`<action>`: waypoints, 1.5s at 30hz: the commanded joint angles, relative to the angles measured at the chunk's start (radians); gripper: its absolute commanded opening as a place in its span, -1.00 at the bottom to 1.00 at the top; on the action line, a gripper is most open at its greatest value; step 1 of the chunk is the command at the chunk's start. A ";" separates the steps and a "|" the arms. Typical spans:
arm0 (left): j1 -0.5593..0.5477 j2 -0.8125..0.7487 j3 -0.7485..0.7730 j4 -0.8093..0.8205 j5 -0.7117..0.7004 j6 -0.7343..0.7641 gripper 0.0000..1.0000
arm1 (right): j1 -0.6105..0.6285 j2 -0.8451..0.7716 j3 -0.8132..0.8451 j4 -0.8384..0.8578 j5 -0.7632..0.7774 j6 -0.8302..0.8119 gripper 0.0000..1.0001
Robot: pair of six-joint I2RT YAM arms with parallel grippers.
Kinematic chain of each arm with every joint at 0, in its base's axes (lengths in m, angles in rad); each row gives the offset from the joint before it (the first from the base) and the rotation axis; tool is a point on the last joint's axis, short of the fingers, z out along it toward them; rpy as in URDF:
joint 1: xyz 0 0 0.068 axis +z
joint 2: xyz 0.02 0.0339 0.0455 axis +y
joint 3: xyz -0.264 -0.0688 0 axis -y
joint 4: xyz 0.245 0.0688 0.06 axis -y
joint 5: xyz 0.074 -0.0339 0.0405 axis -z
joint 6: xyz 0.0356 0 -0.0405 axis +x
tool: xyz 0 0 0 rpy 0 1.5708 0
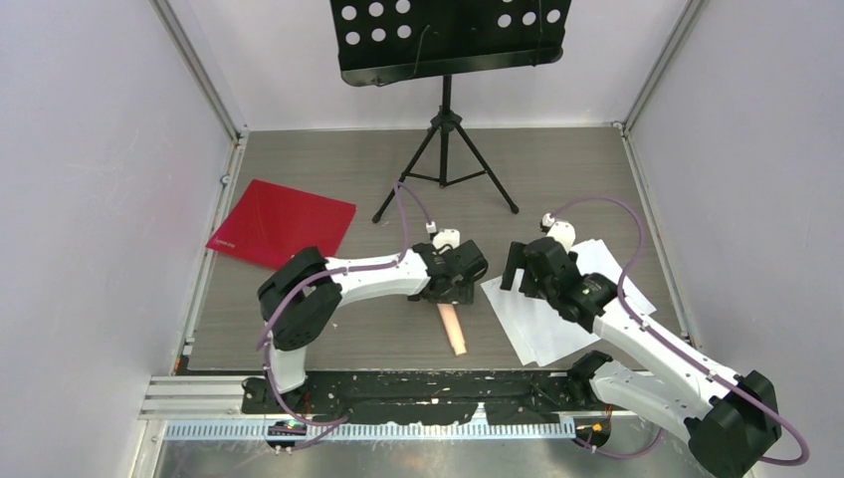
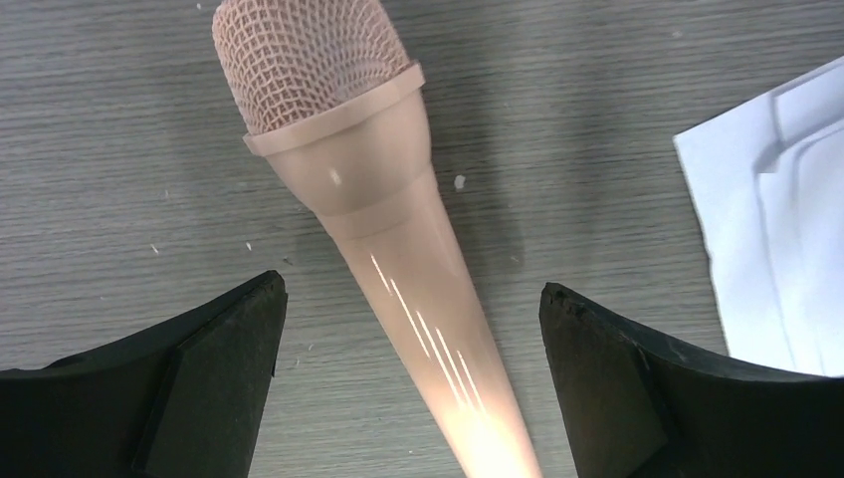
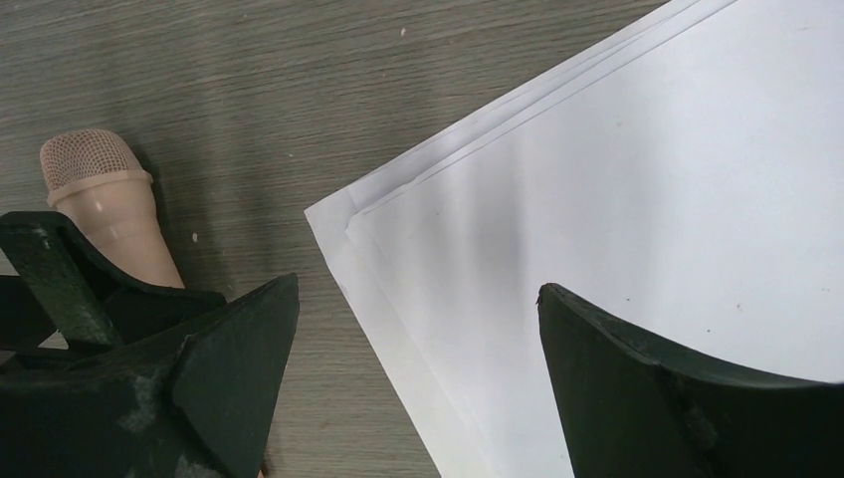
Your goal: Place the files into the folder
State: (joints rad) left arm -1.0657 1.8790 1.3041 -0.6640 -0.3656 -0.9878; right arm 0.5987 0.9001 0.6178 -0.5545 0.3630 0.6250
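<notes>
I am watching both arms reaching over the grey wood-grain table point(image 1: 557, 169); the left end effector point(image 2: 410, 289) is hanging with its fingers spread wide, and a peach-coloured microphone point(image 2: 378, 199) is lying flat on the table between them, with neither finger touching it; its mesh head is pointing away from the wrist camera and its glossy handle is running back under the wrist. The right end effector point(image 3: 418, 289) is likewise standing spread and pinching nothing; it is hovering over the left corner of the files point(image 3: 617, 199), with one finger over the white sheets and the other over bare table just beside the corner; I cannot tell whether either finger is touching the paper.

The files are lying flat on the right half of the table as a thin, slightly fanned stack of white sheets, their edges stepping out from one another at the corner; the microphone is lying just beside their left edge, and the two end effectors are sitting near each other.

The folder point(image 1: 282, 223) is lying closed and flat at the far left of the table, red, turned at an angle, with a small white label near its left corner; it is sitting well apart from the files and from both end effectors. A black music stand point(image 1: 448, 40) on a tripod is standing at the back of the table.
</notes>
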 commanded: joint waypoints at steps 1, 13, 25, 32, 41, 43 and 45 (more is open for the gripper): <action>0.000 -0.008 -0.037 0.026 0.006 -0.009 0.87 | -0.011 -0.027 -0.006 0.013 -0.010 -0.026 0.89; 0.087 -0.173 -0.283 0.082 0.040 -0.084 -0.05 | -0.016 -0.015 -0.026 0.053 -0.044 -0.023 0.90; 0.321 -0.739 -0.543 -0.149 -0.063 -0.132 -0.89 | -0.018 0.027 0.017 0.091 -0.071 -0.051 0.89; 0.855 -1.058 -0.679 -0.228 0.017 -0.025 -0.71 | -0.017 0.086 0.055 0.136 -0.121 -0.073 0.90; 1.494 -0.965 -0.876 0.040 0.265 0.062 -0.72 | -0.016 0.162 0.092 0.169 -0.194 -0.104 0.90; 1.567 -0.903 -0.874 0.081 0.287 0.078 -0.74 | -0.016 0.177 0.098 0.165 -0.191 -0.115 0.90; 1.602 -0.850 -0.854 0.106 0.293 0.100 -0.76 | -0.016 0.183 0.098 0.166 -0.190 -0.122 0.90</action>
State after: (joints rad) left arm 0.4587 0.9466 0.4458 -0.6834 -0.1516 -0.9508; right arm 0.5850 1.0744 0.6693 -0.4229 0.1867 0.5392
